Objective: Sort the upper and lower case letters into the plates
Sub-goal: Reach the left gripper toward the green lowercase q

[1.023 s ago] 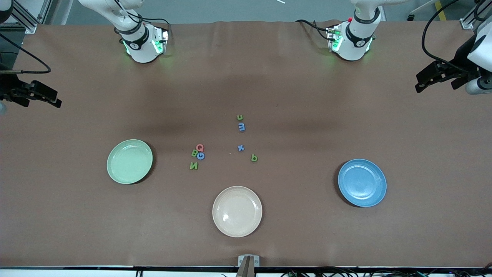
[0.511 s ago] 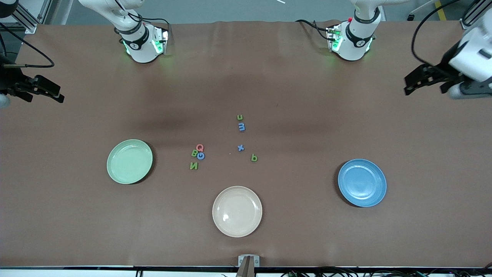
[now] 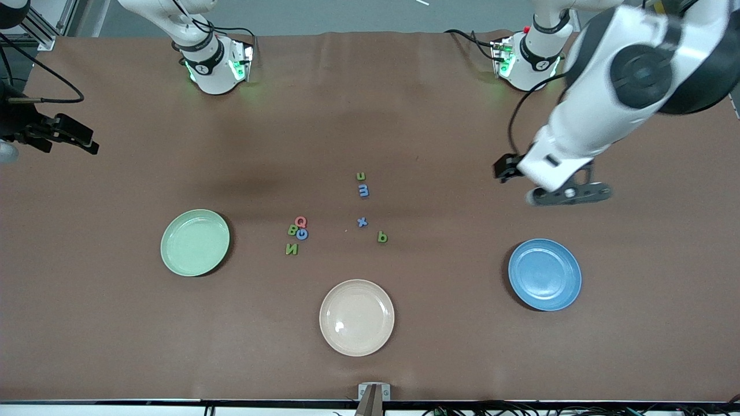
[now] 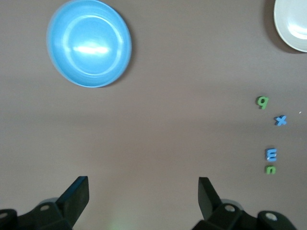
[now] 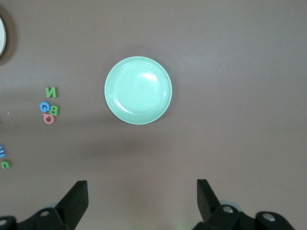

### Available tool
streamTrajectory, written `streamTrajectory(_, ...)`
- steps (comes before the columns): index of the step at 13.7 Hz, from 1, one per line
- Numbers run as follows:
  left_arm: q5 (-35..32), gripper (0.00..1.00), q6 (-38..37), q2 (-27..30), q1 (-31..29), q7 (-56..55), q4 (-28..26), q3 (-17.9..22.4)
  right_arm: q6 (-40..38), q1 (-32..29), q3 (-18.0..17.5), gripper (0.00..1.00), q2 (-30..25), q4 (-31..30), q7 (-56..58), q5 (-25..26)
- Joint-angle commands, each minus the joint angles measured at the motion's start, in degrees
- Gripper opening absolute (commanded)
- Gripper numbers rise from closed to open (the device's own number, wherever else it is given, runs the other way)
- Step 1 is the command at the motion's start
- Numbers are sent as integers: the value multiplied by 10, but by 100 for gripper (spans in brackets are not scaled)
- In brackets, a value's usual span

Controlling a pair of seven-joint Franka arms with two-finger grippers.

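Both claws spread wide and empty, left gripper above bare table near blue plate, right gripper waiting; I'd pinch the small light letters across their flat edges

The desk is plain brown. One plate is pale mint green, another plate is medium blue, and a third plate is cream-beige. The small letters are green, blue and pink: a pink Q, a green N, a blue x. The arms are white with black joints.
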State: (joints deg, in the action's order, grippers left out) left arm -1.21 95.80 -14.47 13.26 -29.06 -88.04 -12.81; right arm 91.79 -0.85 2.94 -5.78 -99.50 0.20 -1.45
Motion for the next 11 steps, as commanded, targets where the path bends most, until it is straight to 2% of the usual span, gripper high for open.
streamTrajectory(1,-14,100,51,-69,48,-27,24,2,0,-8,-7,100,-15,-17,9,6)
streamTrajectory(6,-15,96,223,-193,117,-42,25,9,-6,-8,-7,100,-15,-17,9,11)
streamTrajectory(9,-14,94,303,-246,142,-82,26,9,-6,-7,-7,100,-15,-16,9,18)
streamTrajectory(11,-39,82,343,-277,162,-83,29,13,-3,-8,-7,100,-15,-16,9,18)
